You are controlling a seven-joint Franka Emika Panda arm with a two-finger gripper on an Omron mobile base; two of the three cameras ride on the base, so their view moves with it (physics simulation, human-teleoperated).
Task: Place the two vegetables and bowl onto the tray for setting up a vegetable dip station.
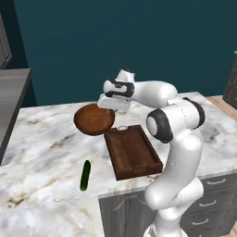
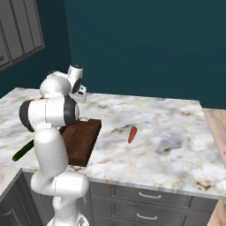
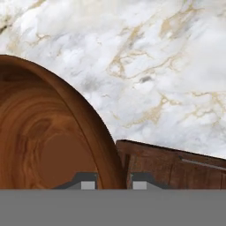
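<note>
One thing is in our grip and three more wait around it. Nearest to us in the left base view, the cucumber (image 1: 85,175) lies on the marble table (image 1: 41,139), well to the left of the tray (image 1: 133,151) and apart from it, its long axis running roughly away from us, toward the far wall. Next out comes the tray itself, nothing on it yet, its long side also running away from us and a small metal handle at its far end. Beyond that far end hangs our tool (image 1: 107,107), pinched shut on the right-hand rim of the bowl (image 1: 94,119); the hand view shows one fingertip inside the rim and one outside it (the wall of the bowl stands between them). The bowl is lifted and tilted, its reddish inside turned toward us, and sits just past the tray's far left corner.

So the move ahead turns on this: from the bowl, the tray lies toward us and to the right, and we judge a short carry that way would bring it over the wood.

Out to the right in the right base view, the carrot (image 2: 131,134) lies on the table, well apart from the tray, pointing roughly away from us.
</note>
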